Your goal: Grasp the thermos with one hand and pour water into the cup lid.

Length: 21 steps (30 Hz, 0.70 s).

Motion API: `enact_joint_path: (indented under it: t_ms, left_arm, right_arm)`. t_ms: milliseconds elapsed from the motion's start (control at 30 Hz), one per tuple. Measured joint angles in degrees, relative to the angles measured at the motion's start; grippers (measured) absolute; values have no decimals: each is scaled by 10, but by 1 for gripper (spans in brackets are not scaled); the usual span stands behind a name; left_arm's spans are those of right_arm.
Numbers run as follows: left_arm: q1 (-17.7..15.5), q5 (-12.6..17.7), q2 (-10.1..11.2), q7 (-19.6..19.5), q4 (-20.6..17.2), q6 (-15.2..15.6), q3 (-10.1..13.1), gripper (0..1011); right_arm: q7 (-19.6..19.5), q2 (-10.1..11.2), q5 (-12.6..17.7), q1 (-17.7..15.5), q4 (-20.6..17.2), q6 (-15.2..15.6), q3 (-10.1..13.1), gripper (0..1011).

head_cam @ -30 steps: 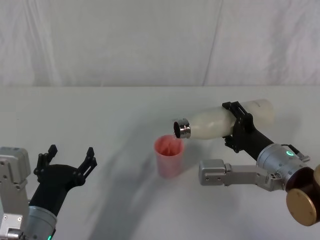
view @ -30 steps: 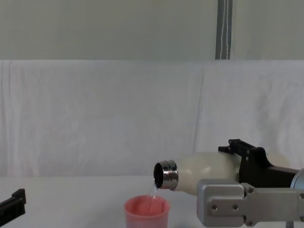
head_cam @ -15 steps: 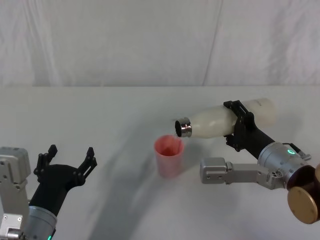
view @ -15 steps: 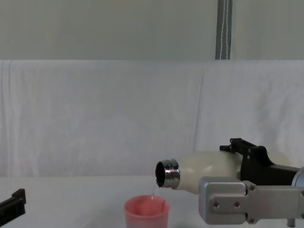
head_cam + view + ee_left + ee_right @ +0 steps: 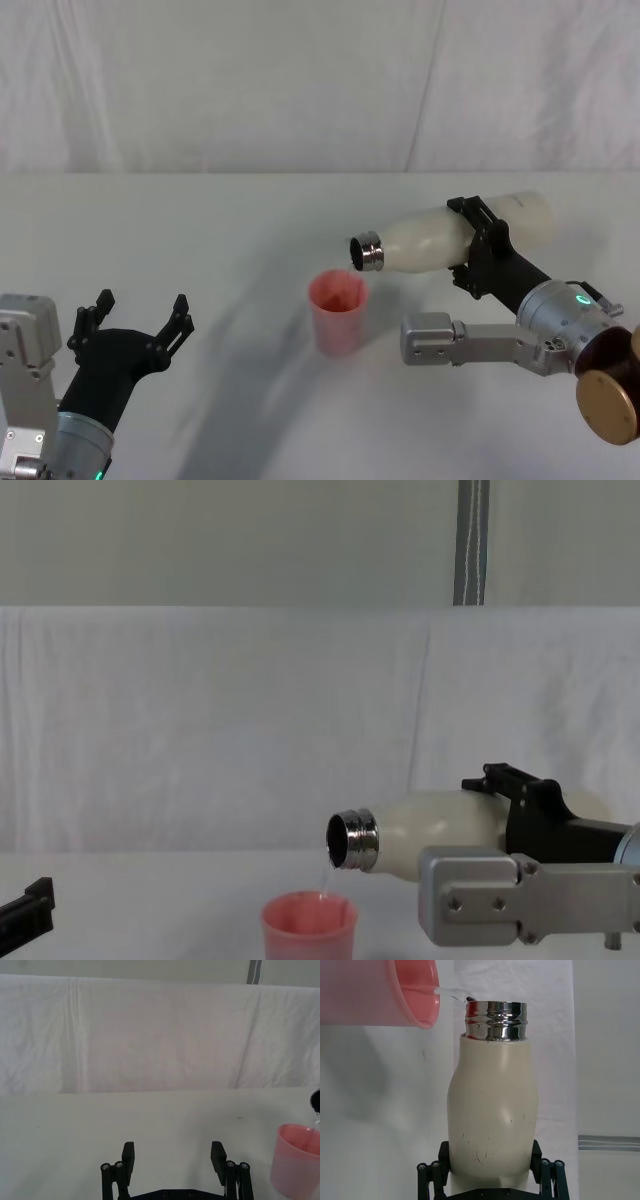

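My right gripper (image 5: pixel 478 245) is shut on the cream-white thermos (image 5: pixel 440 237), which lies almost level in the air, its silver neck (image 5: pixel 366 252) pointing left over the pink cup lid (image 5: pixel 338 311). From the side, the thermos (image 5: pixel 440 823) hangs just above the cup lid (image 5: pixel 309 928), and a thin stream of water (image 5: pixel 324 880) falls from the neck into it. In the right wrist view the thermos (image 5: pixel 492 1115) is held between the fingers and water (image 5: pixel 452 994) leaves its mouth toward the cup lid (image 5: pixel 385 992). At the near left my left gripper (image 5: pixel 135 318) stands open above the table.
A white cloth covers the table (image 5: pixel 200 230) and hangs as a backdrop behind it. The left wrist view shows the left gripper (image 5: pixel 174 1156) over bare cloth, with the cup lid (image 5: pixel 297 1160) off to one side.
The thermos has risen slightly over the cup lid. The stream of water has thinned. The left arm has stayed still.
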Motion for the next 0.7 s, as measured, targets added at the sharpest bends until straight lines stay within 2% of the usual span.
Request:
enact_joint_path:
  t_ms: [700]
  left_arm:
    - [0, 0, 0, 0, 0, 0, 0, 1001]
  right_arm:
    - [1, 1, -5, 3, -4, 0, -5, 955]
